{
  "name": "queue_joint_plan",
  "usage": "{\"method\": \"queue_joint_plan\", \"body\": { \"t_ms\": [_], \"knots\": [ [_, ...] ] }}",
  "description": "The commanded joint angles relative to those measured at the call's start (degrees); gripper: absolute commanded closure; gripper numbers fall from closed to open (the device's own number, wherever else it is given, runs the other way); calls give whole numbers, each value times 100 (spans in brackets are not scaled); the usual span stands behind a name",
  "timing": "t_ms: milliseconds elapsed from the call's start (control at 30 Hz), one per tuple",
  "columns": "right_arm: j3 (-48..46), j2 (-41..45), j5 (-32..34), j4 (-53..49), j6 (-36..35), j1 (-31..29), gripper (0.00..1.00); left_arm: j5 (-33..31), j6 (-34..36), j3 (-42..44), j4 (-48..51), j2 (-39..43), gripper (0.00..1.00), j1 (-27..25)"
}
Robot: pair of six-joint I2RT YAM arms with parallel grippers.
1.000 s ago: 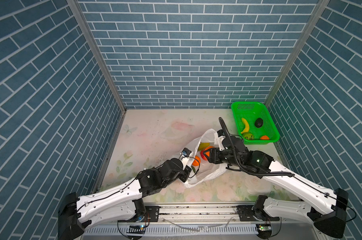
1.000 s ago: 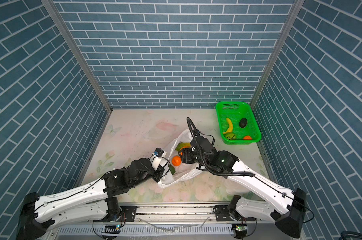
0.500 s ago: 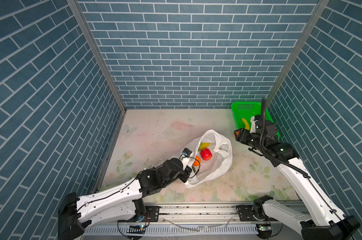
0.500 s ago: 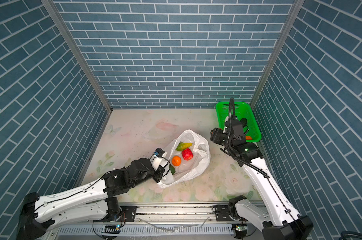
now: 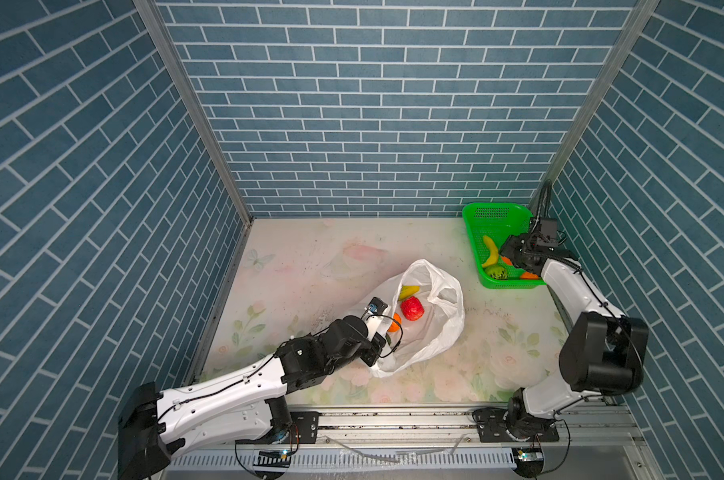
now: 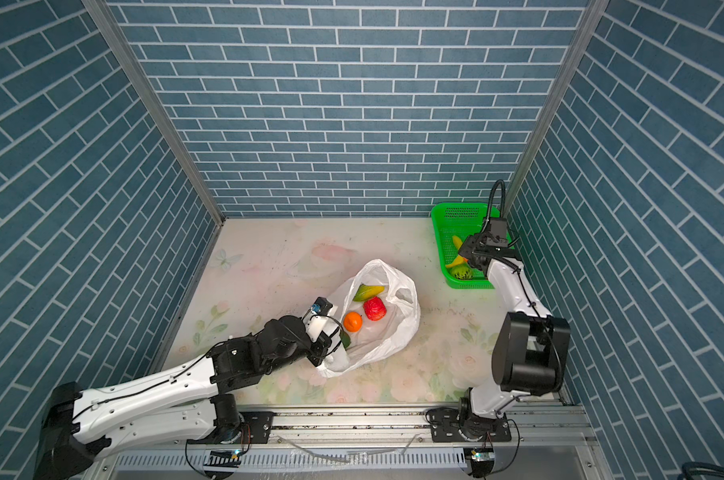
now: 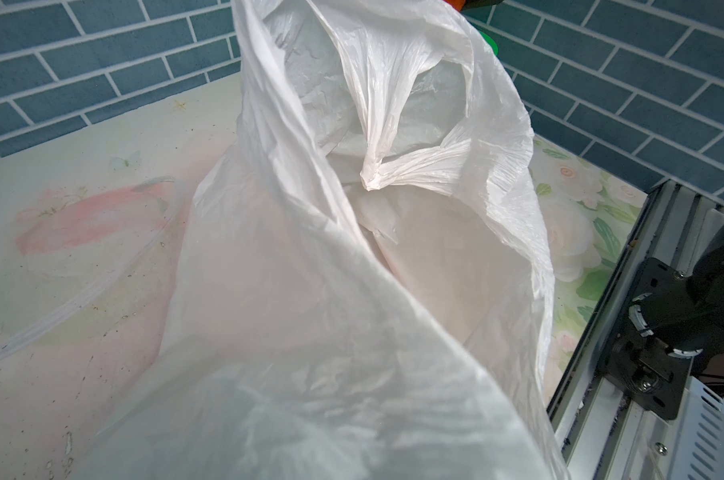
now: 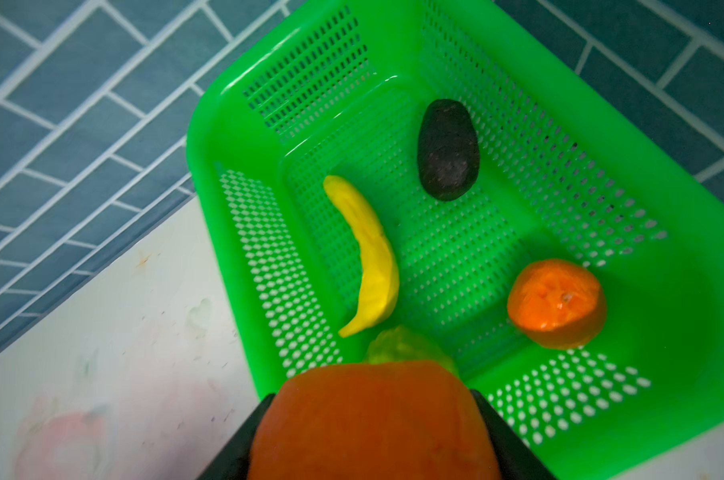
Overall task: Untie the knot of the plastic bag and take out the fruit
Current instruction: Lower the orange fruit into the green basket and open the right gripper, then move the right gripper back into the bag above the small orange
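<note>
Floral surface [image 5: 310, 257] within blue brick walls: the untied plastic bag [image 5: 443, 328] lies open, its rim pinched by the closed left pincer [image 5: 377, 355]. The right pincer [image 5: 507, 254] grips an orange fruit [image 8: 372, 419] over the basket [image 5: 493, 211]. Inside the bag, a red fruit [image 5: 412, 308], tangerine [image 6: 352, 321] and mango [image 6: 367, 292] await removal.

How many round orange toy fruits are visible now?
3. One orange fruit lies in the crinkly white plastic bag. Another lies in the green mesh basket. The right hand holds the third over that basket. Others may be hidden in the bag.
</note>
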State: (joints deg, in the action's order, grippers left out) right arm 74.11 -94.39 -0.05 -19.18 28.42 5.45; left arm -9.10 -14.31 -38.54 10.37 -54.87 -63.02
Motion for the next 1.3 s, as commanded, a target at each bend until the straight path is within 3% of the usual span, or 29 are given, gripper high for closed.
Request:
{"method": "queue_joint_plan", "body": {
  "t_ms": [0, 100, 233, 500, 800, 1067, 1267],
  "knots": [
    [682, -543, -171, 299, -171, 254, 33, 2, 100, -58, -183, 58, 100, -26],
    [1143, -1129, -198, 57, -242, 359, 30, -107, 124, -12, -187, 142, 100, -26],
    [1592, -1560, -109, -265, -289, 377, 18, -228, 78, -22, -42, 328, 100, -27],
    [1719, -1512, -172, -537, -258, 326, 13, -180, 83, 76, 152, 511, 100, -33],
    [1170, -569, -673, -1051, -283, -95, 15, -149, 84, 163, 53, 539, 100, -37],
    [220, 1070, -922, -1764, -172, -1201, 15, -240, 59, 163, 198, 660, 100, -36],
    [5, 2070, -985, -2489, -86, -2098, 15, -250, 56, 185, 272, 722, 100, -37]
  ]
}}
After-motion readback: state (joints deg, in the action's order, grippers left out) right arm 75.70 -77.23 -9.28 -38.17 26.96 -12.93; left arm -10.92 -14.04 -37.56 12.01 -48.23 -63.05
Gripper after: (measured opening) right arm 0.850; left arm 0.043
